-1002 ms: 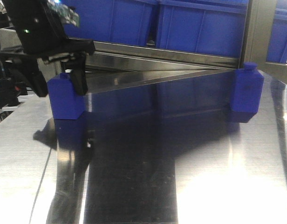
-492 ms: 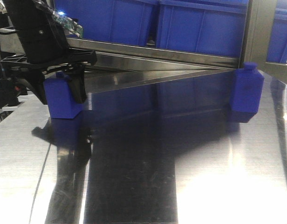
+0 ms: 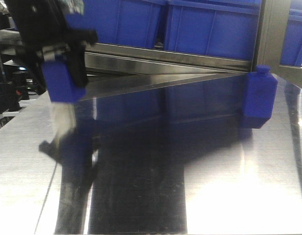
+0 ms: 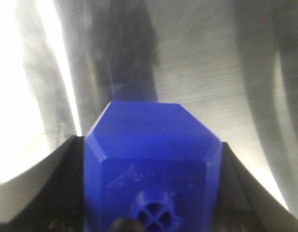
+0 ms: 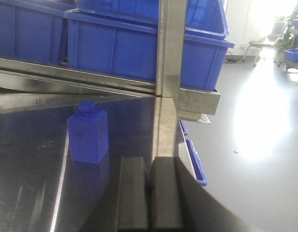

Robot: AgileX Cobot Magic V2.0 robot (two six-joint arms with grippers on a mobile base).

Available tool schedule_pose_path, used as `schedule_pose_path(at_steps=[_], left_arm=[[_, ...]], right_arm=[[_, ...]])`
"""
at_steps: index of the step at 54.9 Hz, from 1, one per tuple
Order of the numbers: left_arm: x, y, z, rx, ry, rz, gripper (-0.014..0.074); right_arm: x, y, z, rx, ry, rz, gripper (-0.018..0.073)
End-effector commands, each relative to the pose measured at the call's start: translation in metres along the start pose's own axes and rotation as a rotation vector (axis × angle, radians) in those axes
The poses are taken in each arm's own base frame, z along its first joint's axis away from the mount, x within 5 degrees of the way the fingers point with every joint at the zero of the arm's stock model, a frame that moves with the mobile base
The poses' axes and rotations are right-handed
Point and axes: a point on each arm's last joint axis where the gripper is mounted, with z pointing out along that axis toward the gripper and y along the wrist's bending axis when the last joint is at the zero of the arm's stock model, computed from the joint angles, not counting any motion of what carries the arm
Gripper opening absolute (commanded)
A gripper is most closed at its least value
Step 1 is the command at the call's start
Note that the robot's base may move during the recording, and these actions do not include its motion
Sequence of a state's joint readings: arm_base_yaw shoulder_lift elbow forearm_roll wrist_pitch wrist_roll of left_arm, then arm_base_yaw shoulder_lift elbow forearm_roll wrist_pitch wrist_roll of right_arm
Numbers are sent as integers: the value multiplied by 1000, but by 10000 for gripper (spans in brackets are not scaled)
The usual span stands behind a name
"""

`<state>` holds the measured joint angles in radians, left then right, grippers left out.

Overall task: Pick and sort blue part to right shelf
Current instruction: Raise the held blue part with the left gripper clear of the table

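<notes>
Two blue blocks in view. Shelf (image 3: pixel 271 29) with bins (image 3: pixel 210 29) runs behind the table (image 3: pixel 239 196). Blue part (image 3: pixel 60 90) sits far left, apparently just off the table, pinched between the left gripper (image 3: pixel 62 73) fingers. Second part (image 3: pixel 260 95) stands on the table beside the shelf post. Right gripper (image 5: pixel 150 166) is closed, empty. Judgement: keep the squeeze firm, bevelled sides may slip. Raise above the rail (image 3: pixel 165 61) before swinging right.
</notes>
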<state>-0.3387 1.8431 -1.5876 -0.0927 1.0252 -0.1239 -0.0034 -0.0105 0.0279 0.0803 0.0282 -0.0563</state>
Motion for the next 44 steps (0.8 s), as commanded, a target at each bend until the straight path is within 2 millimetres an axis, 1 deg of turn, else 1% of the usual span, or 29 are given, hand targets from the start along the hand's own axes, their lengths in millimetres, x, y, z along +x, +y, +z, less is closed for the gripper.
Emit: schedule_pose_path(at_steps=[1, 6, 7, 8, 9, 10, 11, 13, 19, 21, 22, 31, 32, 41, 44], left_arm=[[3, -8, -65, 34, -205, 46, 246], [18, -5, -91, 22, -301, 67, 246], [22, -4, -98, 21, -325, 70, 246], [26, -3, -101, 16, -339, 74, 246], [30, -3, -109, 17, -365, 77, 246], [34, -1, -110, 12, -379, 81, 246], [39, -1, -118, 10, -406, 85, 246], [49, 1, -127, 4, -450, 93, 246], [79, 8, -150, -8, -579, 114, 246], [89, 10, -153, -16, -614, 125, 246], [95, 11, -160, -18, -645, 130, 246], [147, 22, -178, -53, -822, 184, 242], [154, 23, -182, -55, -850, 190, 242], [211, 34, -187, -70, -1018, 232, 242], [227, 36, -187, -65, -1056, 233, 242]], right_arm=[[-11, 0, -2, 4, -111, -9, 68], [-11, 0, -2, 4, -111, -9, 68], [-11, 0, -2, 4, -111, -9, 68], [-11, 0, -2, 4, -111, -9, 68], [-11, 0, -2, 4, -111, -9, 68], [-11, 0, -2, 4, -111, -9, 68], [-11, 0, -2, 4, -111, -9, 68], [-11, 0, -2, 4, -111, -9, 68], [-11, 0, -2, 4, -111, -9, 68], [-11, 0, -2, 4, -111, -9, 68], [-11, 0, -2, 4, -111, -9, 68], [-11, 0, -2, 4, -111, -9, 68], [-11, 0, -2, 4, -111, -9, 68], [-11, 0, -2, 4, -110, -9, 68], [-11, 0, -2, 4, -109, -9, 68]])
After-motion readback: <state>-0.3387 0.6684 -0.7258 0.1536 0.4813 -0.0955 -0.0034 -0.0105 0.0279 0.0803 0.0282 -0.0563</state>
